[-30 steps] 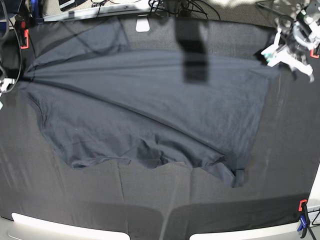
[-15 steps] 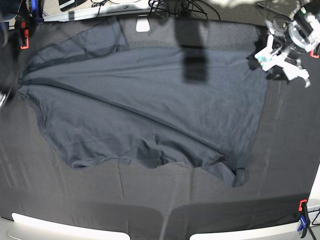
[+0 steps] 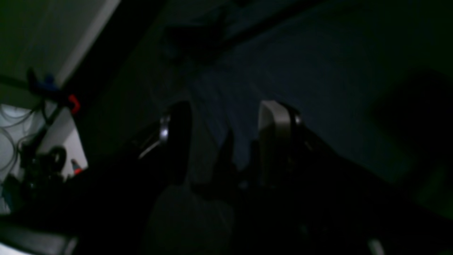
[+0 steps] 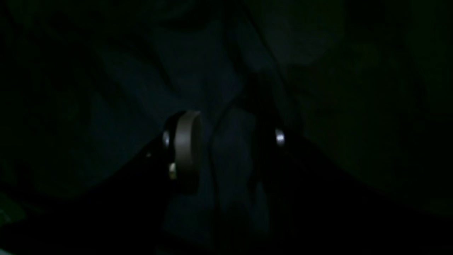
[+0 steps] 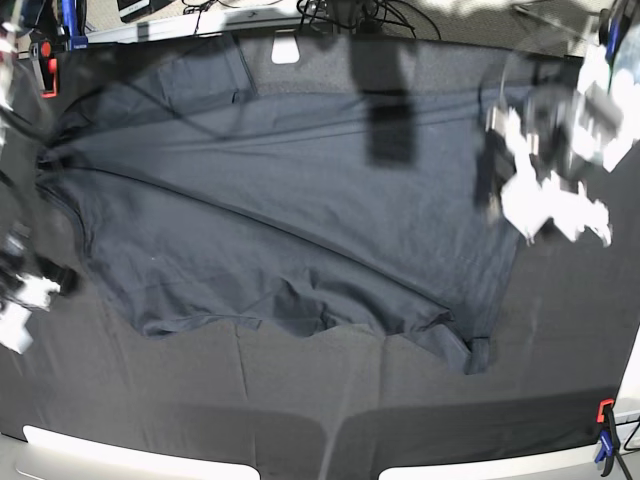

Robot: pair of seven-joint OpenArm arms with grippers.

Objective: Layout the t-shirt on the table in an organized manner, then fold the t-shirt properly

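Mostly dark wrist views, base blurred. My left claw and right claw both gape, gripping nothing; t-shirt spread beneath them on the table.

Legible text, labels, brands, numbers, signs: we find none in any view. The t-shirt shows us plain dark fabric with no print, and no neck label can be made out. The table cloth carries no marking we can read. The clamp at the table's edge bears no lettering that resolves. Both wrist views are too dark for us to read anything, and the blurred equipment at the sides of the base view yields no characters
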